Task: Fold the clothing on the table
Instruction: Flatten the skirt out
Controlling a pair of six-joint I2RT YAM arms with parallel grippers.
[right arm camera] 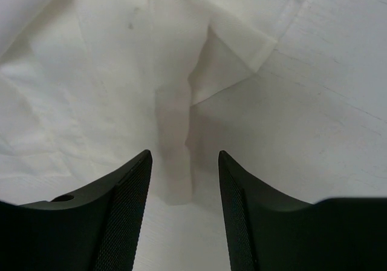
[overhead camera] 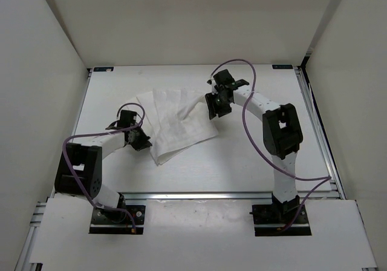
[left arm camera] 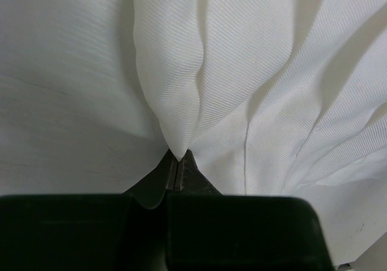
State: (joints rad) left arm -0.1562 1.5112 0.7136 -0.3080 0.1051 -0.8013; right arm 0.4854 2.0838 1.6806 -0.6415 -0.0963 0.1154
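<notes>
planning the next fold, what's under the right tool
Under the right tool, jaws apart, lies a raised fold of the clothing, with table beside it. Anything beneath the clothing is hidden.

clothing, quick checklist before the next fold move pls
1. left gripper shut on the clothing: ok, a pinch of fabric sits in its tips.
2. right gripper gripping the fabric: not ok, jaws open either side of a raised fold.
3. clothing wholly on the table: ok.
4. clothing lying flat: not ok, rumpled with overlapping layers.
5. number of layers in the left pinch: cannot tell.
</notes>
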